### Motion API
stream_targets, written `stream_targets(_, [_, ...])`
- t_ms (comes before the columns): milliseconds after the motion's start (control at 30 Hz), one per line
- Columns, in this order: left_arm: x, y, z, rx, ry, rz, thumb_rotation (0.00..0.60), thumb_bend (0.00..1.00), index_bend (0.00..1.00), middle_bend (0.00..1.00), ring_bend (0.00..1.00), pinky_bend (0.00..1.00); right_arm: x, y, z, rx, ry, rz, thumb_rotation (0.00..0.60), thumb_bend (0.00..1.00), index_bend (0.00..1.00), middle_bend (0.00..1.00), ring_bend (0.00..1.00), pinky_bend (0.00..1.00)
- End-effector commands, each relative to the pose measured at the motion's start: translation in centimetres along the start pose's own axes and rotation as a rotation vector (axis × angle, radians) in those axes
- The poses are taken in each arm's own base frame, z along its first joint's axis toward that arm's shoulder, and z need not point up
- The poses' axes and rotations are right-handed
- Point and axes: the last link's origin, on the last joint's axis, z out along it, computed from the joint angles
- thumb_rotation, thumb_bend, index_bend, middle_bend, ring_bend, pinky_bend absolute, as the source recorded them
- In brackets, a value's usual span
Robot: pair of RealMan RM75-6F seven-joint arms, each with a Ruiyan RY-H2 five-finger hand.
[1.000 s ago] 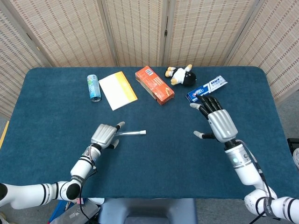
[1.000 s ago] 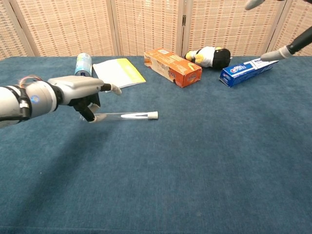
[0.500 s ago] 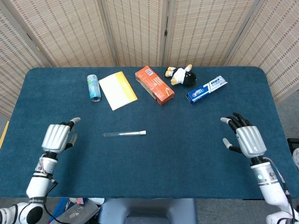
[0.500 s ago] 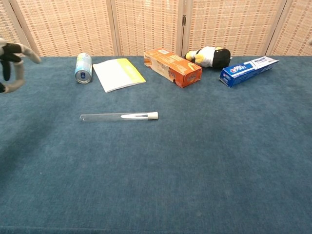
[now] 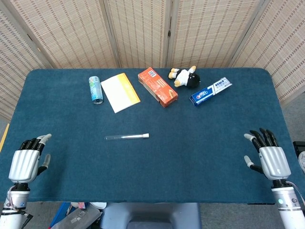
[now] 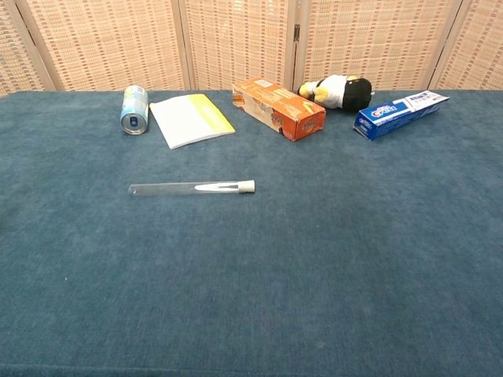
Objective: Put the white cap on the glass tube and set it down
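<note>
While both hands hover empty, capped glass tube point(image 6: 189, 188) lies flat

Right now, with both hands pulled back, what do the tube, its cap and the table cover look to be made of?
Tube: clear, glossy, likely glass; the blue cover shows through it and a bright highlight runs along it.
Cap: opaque white, matte, probably plastic or rubber; the views cannot settle which.
Table cover: dark blue, matte, with a fuzzy mottled nap, like felt or short-pile carpet.

Clear glass tube point(image 6: 185, 188) – white cap point(image 6: 247, 186); dark blue table point(image 6: 330, 259); orange box point(image 6: 277, 107); blue toothpaste box point(image 6: 397, 115).
</note>
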Motion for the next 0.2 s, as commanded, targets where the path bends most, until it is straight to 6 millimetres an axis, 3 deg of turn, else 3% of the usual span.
stream_targets(33, [-0.21,0.17,-0.98,0.006,-0.004,-0.003,0.6,0.43,0.17,0.25,0.24,0.26,-0.24,0.19,-0.67,-0.014,-0.006,0.001,0.6,0.31,0.2,0.14,0.0,0.0])
stream_targets(200, [-0.62,0.32,-1.35,0.017,-0.003,0.0,0.6,0.43,0.17,0.25,0.24,0.25,-0.46,0.37,-1.03,-0.027,0.001,0.007,0.6,0.31,0.2,0.14,0.0,0.0])
